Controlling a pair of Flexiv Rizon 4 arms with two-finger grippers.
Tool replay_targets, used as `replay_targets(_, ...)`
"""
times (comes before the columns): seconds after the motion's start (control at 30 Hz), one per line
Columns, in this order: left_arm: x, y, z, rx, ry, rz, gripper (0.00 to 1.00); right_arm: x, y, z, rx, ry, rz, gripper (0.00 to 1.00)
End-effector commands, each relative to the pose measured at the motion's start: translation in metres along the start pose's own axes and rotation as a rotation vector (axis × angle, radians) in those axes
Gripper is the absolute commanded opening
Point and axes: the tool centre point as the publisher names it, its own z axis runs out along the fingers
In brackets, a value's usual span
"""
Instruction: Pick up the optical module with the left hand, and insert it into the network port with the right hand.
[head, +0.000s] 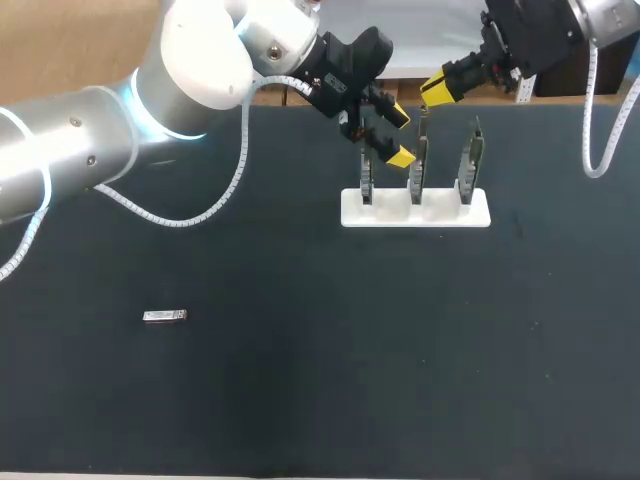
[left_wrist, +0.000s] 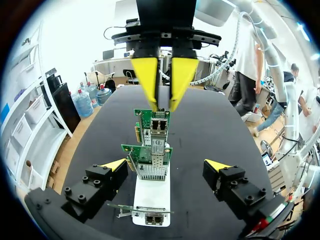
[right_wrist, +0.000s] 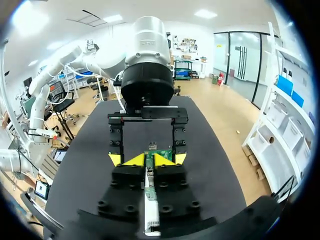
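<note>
Head view shows the optical module (head: 165, 316), seemingly light, stiff metal (pinch its long sides), with the left gripper (head: 400, 136) spread wide and the right gripper (head: 432, 95) nearly closed.

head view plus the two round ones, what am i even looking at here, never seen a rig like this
These are two robot arms at a dark table. The head view looks down from above. Each round picture comes from a camera on one arm's wrist. A white holder stands on the table with three green circuit cards upright in it. The left gripper hangs beside the holder, its fingers open and holding nothing. The right gripper hangs over the cards; whether it grips one is unclear. The small silver optical module lies alone, far from both.
</note>
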Motion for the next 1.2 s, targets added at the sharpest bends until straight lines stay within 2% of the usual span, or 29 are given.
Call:
replay_targets(0.03, -0.001, 0.002, 0.000, 0.005, 0.005, -0.001, 1.00, 0.002, -0.002, 0.003, -0.001, 0.002, 0.004, 0.00)
replay_targets(0.53, -0.001, 0.002, 0.000, 0.005, 0.005, -0.001, 1.00, 0.007, -0.004, 0.009, -0.012, 0.034, 0.001, 0.00)
replay_targets(1.2, -0.001, 0.002, 0.000, 0.005, 0.005, -0.001, 1.00, 0.035, -0.006, 0.024, -0.045, 0.081, 0.077, 0.00)
